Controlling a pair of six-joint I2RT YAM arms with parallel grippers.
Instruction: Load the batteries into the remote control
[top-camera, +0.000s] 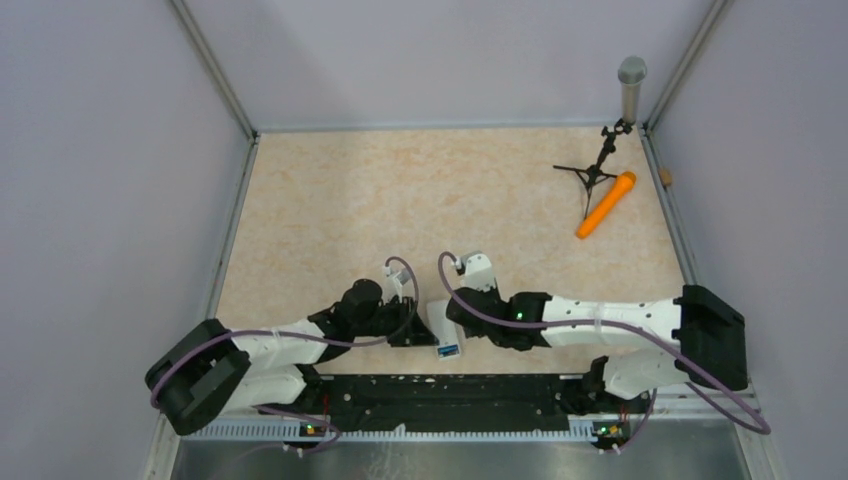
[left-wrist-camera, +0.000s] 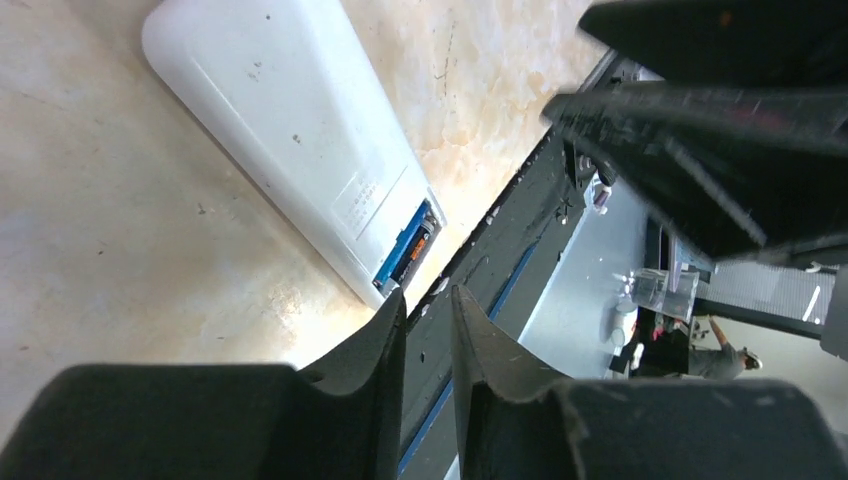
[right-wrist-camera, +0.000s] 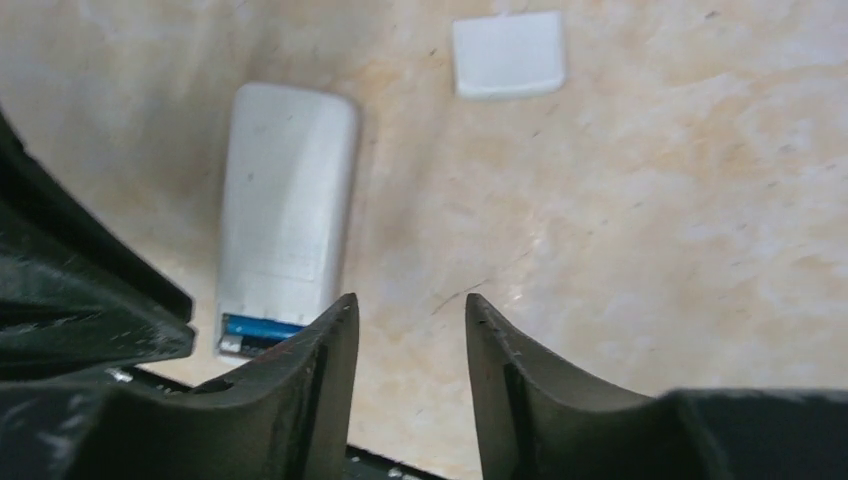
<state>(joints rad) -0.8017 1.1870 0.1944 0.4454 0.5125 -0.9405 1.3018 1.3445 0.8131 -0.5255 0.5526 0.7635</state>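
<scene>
Well, the remote control (left-wrist-camera: 290, 130) lies ahead of the left gripper (left-wrist-camera: 428, 290), batteries (left-wrist-camera: 410, 243) inside, a cover (right-wrist-camera: 508, 54) beyond the right gripper (right-wrist-camera: 410, 305) — both slightly parted, empty.

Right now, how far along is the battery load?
Done: a blue battery and seemingly a darker one sit in the remote control's open bay. In hand: nothing, left gripper and right gripper both empty. Left: the cover lies apart on the table, unfitted.
</scene>
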